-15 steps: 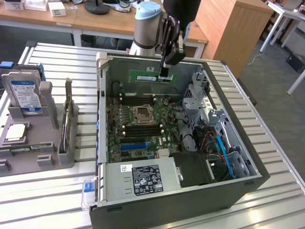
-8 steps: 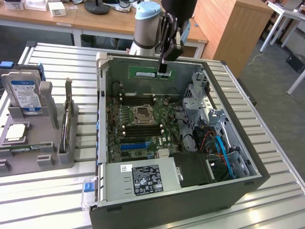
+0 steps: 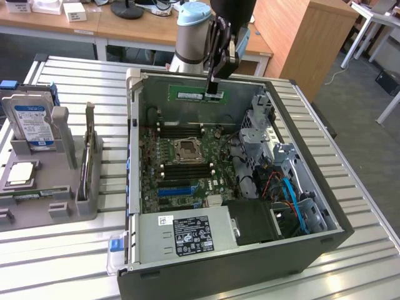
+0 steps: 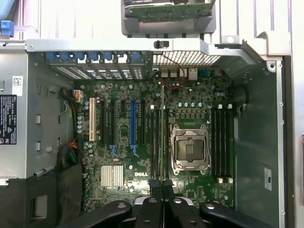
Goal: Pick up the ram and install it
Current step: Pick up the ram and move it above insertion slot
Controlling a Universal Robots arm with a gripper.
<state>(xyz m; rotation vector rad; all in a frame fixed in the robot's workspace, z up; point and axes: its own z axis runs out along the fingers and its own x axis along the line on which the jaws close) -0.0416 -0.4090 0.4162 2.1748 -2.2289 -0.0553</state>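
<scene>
The motherboard point(image 4: 199, 114) reads "DELL" in white beside its heatsink point(image 4: 112, 175). The power supply point(image 3: 187, 234) has a black label too small to read, and the hard drive point(image 3: 31, 122), at the exterior view's left, a blue-white one. The gripper point(image 3: 214, 91) has its jaws clenched on the ram point(image 3: 187, 95), held above the open case point(image 3: 300, 250) near its far wall.

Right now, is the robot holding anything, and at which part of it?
Yes. The fingers are shut on the ram, gripping its upper edge near the end at the exterior view's right.
</scene>
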